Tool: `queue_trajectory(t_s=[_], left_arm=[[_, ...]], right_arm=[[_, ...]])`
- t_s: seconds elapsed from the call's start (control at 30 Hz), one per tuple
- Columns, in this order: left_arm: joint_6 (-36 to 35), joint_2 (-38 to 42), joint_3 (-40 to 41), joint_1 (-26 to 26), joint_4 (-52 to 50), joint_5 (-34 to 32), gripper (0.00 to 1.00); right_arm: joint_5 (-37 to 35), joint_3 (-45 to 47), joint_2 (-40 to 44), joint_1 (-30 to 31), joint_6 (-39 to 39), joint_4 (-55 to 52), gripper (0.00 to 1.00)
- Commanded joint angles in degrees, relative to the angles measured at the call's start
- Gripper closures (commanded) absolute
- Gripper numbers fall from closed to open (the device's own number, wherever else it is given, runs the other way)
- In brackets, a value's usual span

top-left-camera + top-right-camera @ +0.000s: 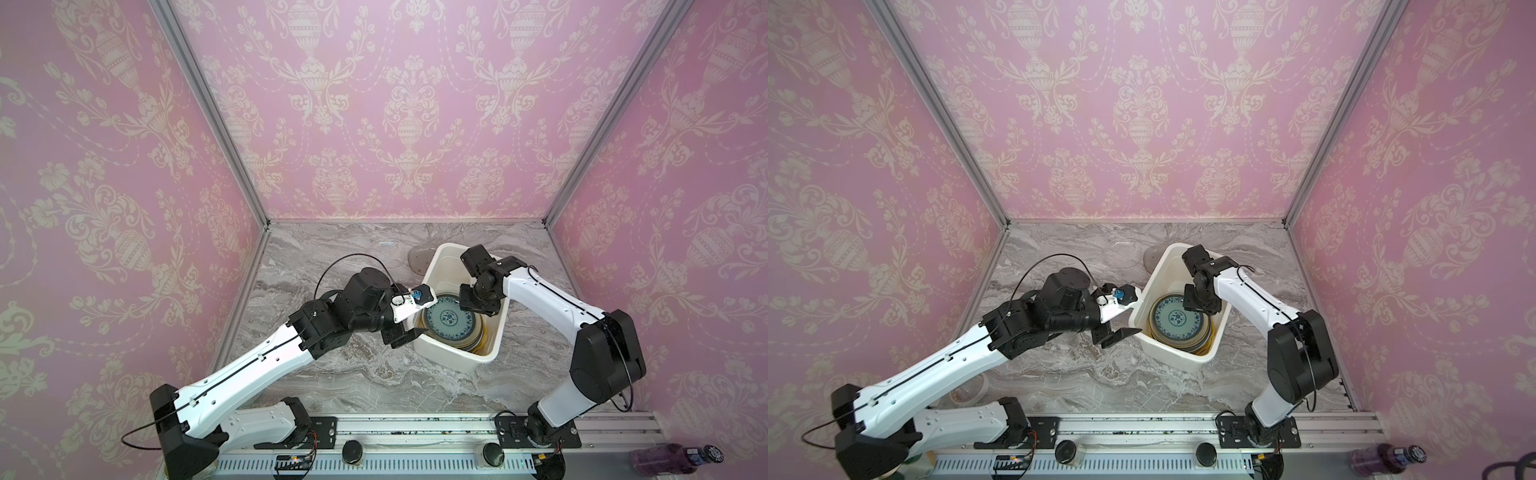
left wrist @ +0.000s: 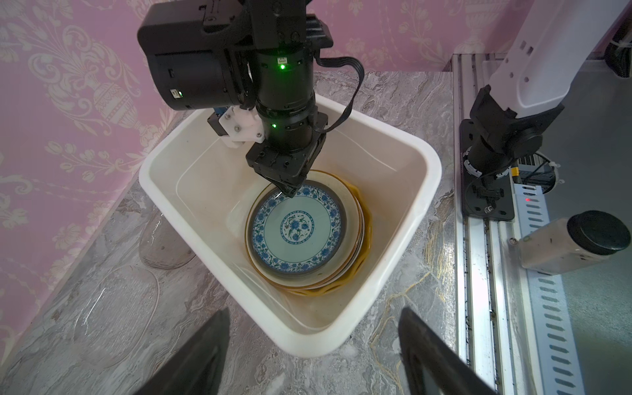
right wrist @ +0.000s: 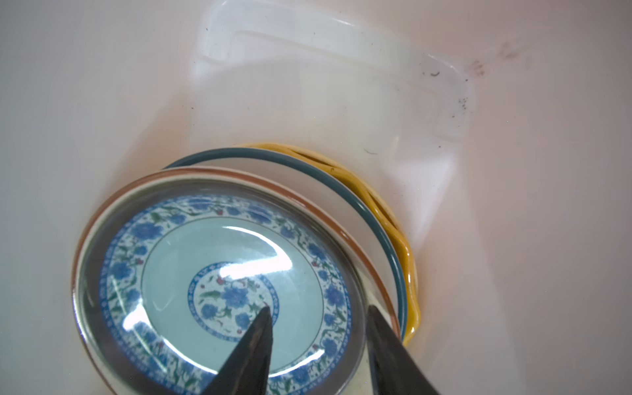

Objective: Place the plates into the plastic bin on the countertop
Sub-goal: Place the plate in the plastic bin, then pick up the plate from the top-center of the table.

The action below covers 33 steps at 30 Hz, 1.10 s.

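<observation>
The white plastic bin [image 1: 451, 358] [image 2: 304, 343] stands on the grey marble countertop [image 1: 353, 382]. Inside lies a stack of plates with the teal patterned plate [image 1: 446, 322] [image 3: 205, 273] flat on top, white dark-rimmed plates under it and a wavy yellow plate [image 3: 403, 253] lower down. My right gripper [image 1: 478, 307] [image 3: 318, 314] reaches down into the bin, open, its fingers either side of the teal plate's rim. My left gripper [image 1: 399, 332] [image 2: 314, 355] hangs open and empty beside the bin's near left corner. A smoky glass plate [image 1: 417, 259] [image 2: 164, 242] and a clear glass plate [image 2: 116, 307] lie on the countertop to the left of the bin's back end.
A roll of tape [image 1: 971, 388] lies near the front left, partly under my left arm. The metal rail [image 1: 415, 428] with both arm bases runs along the front edge. A purple bottle [image 1: 673, 457] lies off the counter at the right. Pink walls close three sides.
</observation>
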State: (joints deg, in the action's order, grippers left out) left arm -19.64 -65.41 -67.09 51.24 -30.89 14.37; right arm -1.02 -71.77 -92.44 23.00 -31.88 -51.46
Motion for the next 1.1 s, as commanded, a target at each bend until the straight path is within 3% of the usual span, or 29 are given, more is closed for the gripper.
queue_trajectory(t_s=[0.0, 0.27, 0.37, 0.5, 0.67, 0.83, 1.07], left_arm=[[1.31, 1.42, 0.76, 0.53, 0.58, -1.64, 0.21], [3.8, 3.33, 1.77, 0.44, 3.51, -6.01, 0.19], [7.54, 4.05, 1.96, 0.44, 6.79, -12.55, 0.01], [10.89, 3.35, -0.23, 0.19, 8.12, -19.5, 0.01], [18.65, 0.02, -5.66, -3.19, 4.93, -24.67, 0.01], [35.67, -4.08, -11.19, -15.13, 0.94, -17.92, 0.01], [50.34, -11.35, -13.98, -25.78, 2.4, -5.94, 0.03]], right_arm=[[-1.74, -2.0, 0.34, 0.01, 1.69, -2.46, 0.54], [-2.65, -4.77, 2.41, 0.02, 1.73, -3.68, 0.54], [-2.75, -8.46, 4.3, 0.0, 2.29, -4.39, 0.54], [-0.45, -14.79, 7.47, -0.02, 4.35, -3.33, 0.53], [7.47, -20.35, 10.51, -0.08, 6.92, 1.05, 0.51], [15.84, -22.31, 12.37, 0.01, 6.3, 4.17, 0.5], [19.9, -22.61, 12.82, 0.81, 7.36, 1.91, 0.5]])
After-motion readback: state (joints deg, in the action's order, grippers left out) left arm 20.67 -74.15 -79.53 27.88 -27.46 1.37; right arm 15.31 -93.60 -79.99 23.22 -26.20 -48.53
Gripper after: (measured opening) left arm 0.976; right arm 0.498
